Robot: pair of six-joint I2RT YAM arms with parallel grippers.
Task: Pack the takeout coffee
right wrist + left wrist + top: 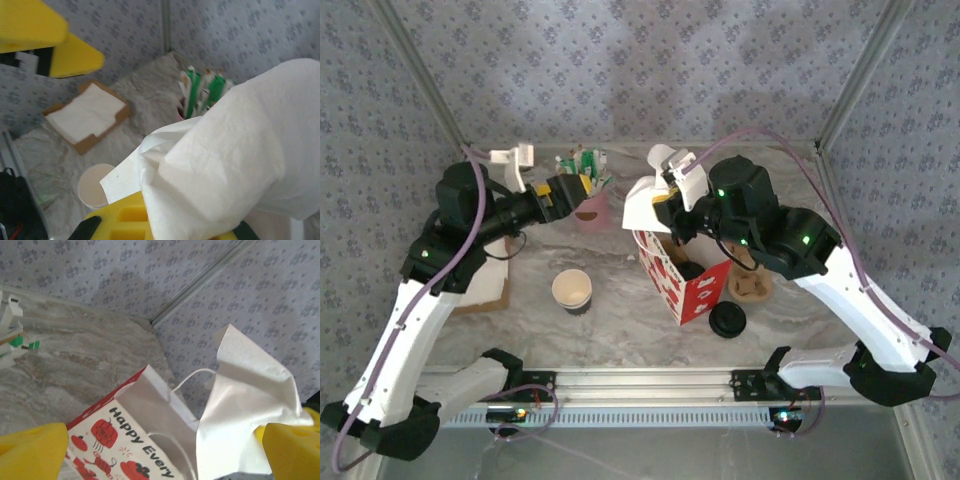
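Over bag (pixel 698 290), right jaws pinching napkin (pixel 642 207)

A small round paper cup stands upright and lidless on the counter (pixel 620 322). Cream-white inside with a dark outer wall, it sits left of the red-and-white bag (pixel 698 290), well apart from it.

The only words that can be read are "Happy Every", in slanted black script on the white side of the bag (pixel 100 432), seen from the left wrist, among small red drawings. The line runs down toward the lower edge of the view beside the napkin (pixel 240 400), and whatever follows "Every" cannot be made out. From the top view the bag's (pixel 695 290) red print is too small to read.
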